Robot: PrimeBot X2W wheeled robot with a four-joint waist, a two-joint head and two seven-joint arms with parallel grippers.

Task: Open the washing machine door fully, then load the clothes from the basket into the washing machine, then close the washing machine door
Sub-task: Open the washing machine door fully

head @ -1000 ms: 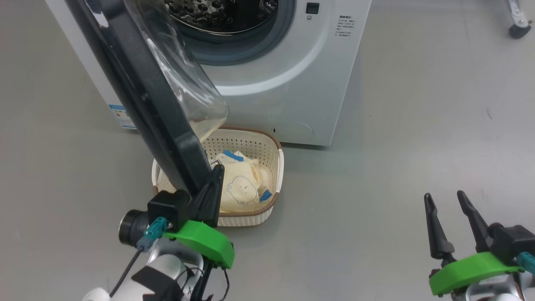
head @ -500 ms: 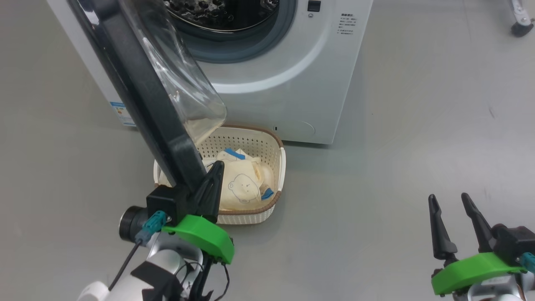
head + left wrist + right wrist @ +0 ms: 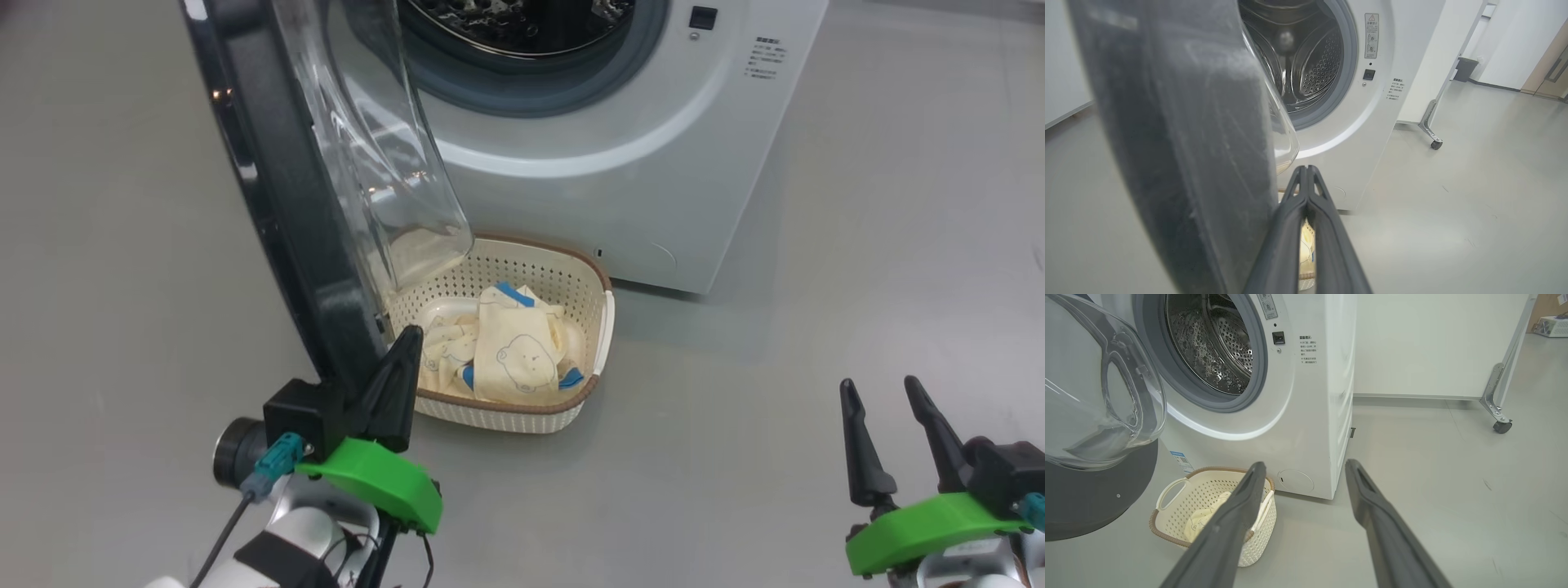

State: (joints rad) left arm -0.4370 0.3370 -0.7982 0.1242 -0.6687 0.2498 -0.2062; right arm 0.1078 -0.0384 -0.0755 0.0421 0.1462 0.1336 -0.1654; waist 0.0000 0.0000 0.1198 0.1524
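The washing machine (image 3: pixel 620 188) stands with its steel drum (image 3: pixel 1216 347) exposed. The washing machine door (image 3: pixel 286 204) is swung out, its black rim nearly edge-on and its clear glass bowl (image 3: pixel 384 163) over the basket's left end. My left gripper (image 3: pixel 411 335) is shut on nothing. Its fingers lie against the inner side of the rim's lower edge, and the left wrist view shows the door (image 3: pixel 1180 122) just left of the gripper (image 3: pixel 1305 167). The basket (image 3: pixel 506 416) sits on the floor before the machine, holding the clothes (image 3: pixel 518 351). My right gripper (image 3: pixel 878 382) hangs open, far right of the basket.
Grey floor spreads all around, widest to the right of the machine. A metal stand leg on a castor (image 3: pixel 1498 412) is behind the machine on the right, by a white wall. A small dark bin (image 3: pixel 1464 67) stands further back.
The head camera has shifted, so machine and basket sit further right in view. The door looks swung a little wider from the opening, my shut left gripper still against its rim. The right gripper stays open.
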